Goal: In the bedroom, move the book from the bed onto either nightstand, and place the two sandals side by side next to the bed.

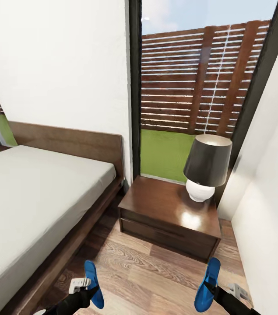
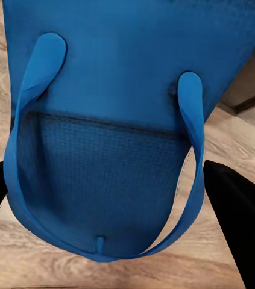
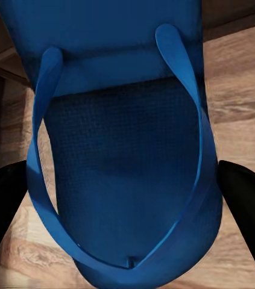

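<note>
Sandals are both in hand: the left claw (image 1: 87, 292) grips one sandal (image 1: 93, 282), the right claw (image 1: 212, 292) the other (image 1: 208, 284), above the floor (image 1: 156, 280) before the nightstand (image 1: 165, 205); placing them beside the bed (image 1: 33, 201) remains.

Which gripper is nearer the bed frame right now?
Left. The left gripper, holding one blue sandal, sits just beside the bed frame's near edge. The right gripper, holding the other sandal, is across the floor, below the nightstand and near the white wall.
</note>
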Controlling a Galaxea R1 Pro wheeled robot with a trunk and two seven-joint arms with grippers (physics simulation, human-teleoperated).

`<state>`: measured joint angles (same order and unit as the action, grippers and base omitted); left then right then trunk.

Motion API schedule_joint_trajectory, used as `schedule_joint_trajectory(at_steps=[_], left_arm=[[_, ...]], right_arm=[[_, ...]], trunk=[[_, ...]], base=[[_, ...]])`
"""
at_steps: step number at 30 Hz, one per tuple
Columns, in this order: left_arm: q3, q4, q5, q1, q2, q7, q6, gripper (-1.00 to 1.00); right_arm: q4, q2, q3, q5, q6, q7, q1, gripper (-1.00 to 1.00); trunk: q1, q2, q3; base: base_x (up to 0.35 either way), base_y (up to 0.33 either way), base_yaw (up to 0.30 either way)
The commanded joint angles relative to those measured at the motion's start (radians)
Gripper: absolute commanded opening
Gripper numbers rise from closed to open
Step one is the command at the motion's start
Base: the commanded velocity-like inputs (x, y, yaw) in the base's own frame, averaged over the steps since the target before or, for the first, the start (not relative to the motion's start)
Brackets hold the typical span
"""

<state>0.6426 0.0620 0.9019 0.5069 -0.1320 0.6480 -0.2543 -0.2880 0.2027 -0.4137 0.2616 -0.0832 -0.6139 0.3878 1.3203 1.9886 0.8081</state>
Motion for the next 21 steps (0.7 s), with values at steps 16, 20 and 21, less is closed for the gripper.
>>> schedule_joint_trajectory(at_steps=[16,20,21], left_arm=[[0.008,-0.001,0.005,0.001,0.0,0.001,-0.006,-1.0],[0.008,-0.001,0.005,0.001,0.0,0.001,-0.006,-1.0],[0.008,-0.001,0.005,0.001,0.0,0.001,-0.006,-1.0]], right_arm=[[0.0,0.0,-0.004,0.01,-0.009,-0.004,0.0,-1.0],[0.0,0.0,-0.004,0.01,-0.009,-0.004,0.0,-1.0],[0.0,0.0,-0.004,0.01,-0.009,-0.004,0.0,-1.0]], trunk=[[0.0,0.0,0.001],[0.0,0.0,0.001],[0.0,0.0,0.001]], base=[[0.0,0.0,0.293],[0.0,0.0,0.294],[0.0,0.0,0.293]])
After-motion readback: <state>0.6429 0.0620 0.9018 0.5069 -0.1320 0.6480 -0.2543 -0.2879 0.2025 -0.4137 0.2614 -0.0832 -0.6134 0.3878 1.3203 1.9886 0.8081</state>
